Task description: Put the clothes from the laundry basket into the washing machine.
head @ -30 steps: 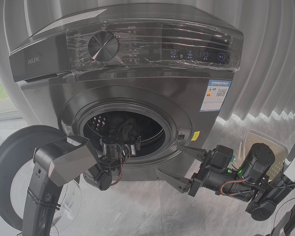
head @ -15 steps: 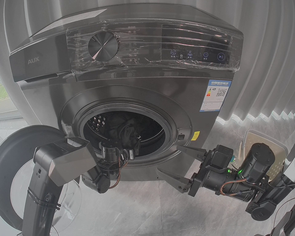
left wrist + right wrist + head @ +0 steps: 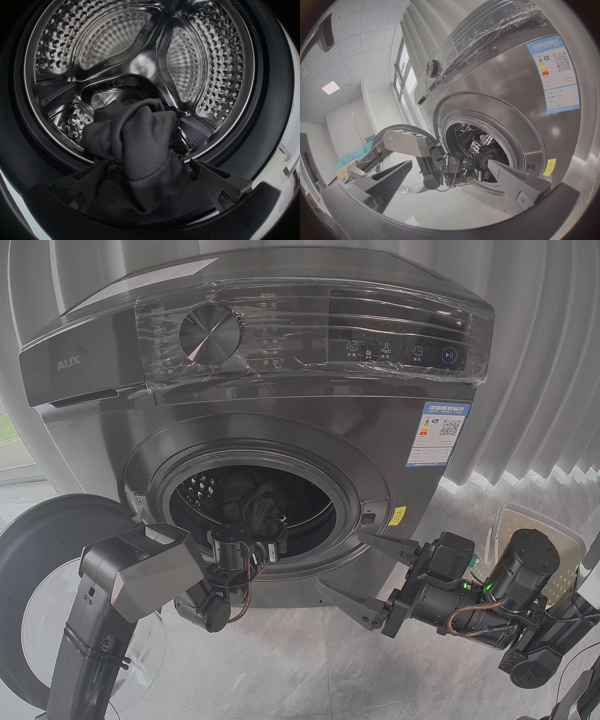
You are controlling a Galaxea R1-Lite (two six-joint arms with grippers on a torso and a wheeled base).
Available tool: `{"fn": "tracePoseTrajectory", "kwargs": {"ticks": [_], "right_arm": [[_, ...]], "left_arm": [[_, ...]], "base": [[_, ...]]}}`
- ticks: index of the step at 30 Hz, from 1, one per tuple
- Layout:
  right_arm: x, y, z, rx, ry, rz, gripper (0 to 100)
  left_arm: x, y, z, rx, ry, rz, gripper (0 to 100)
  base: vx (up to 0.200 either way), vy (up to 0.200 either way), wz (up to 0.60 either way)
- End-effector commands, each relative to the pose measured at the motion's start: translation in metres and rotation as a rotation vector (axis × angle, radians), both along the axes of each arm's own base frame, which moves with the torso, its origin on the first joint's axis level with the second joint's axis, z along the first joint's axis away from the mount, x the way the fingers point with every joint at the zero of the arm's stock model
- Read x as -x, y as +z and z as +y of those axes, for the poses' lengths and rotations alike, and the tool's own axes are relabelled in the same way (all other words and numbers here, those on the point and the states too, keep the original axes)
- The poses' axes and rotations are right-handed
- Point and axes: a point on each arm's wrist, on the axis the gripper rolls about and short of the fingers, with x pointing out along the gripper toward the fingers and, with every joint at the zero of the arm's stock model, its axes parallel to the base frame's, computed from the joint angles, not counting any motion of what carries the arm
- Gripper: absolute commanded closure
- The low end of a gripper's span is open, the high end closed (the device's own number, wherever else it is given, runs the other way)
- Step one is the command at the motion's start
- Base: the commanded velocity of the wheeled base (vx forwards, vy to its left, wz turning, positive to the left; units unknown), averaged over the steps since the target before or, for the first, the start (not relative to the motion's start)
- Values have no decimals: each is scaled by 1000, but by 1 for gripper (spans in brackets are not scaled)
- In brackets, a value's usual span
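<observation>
Left wrist view showed a crumpled black garment (image 3: 140,140), finely textured, heaped at the mouth of the drum (image 3: 187,62), between the left gripper (image 3: 149,164), jaws spread; the right gripper (image 3: 449,164) gaped empty.

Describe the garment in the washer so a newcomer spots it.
Find the grey washing machine, its door open. In its round opening, a crumpled black garment lies at the front of the drum. It's the only soft, matte thing against shiny perforated steel.
</observation>
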Motion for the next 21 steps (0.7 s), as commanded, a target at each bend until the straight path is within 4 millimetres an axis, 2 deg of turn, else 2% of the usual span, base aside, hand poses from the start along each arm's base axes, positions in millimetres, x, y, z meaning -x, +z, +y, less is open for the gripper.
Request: {"fn": "tracePoseTrajectory", "kwargs": {"ticks": [1, 11, 12, 21], "right_arm": [[0, 1, 0, -4, 1, -3, 0], [1, 2, 0, -7, 1, -7, 0], [0, 2, 0, -6, 1, -6, 0], [2, 2, 1, -7, 7, -7, 0]], "left_arm": [[0, -4, 0, -3, 2, 9, 0], [1, -1, -3, 2, -15, -6, 0], [1, 0, -3, 2, -16, -6, 100], [-1, -2, 0, -27, -14, -9, 100]], "base": [[0, 0, 0], [0, 0, 0], [0, 0, 0], [0, 0, 0]]}}
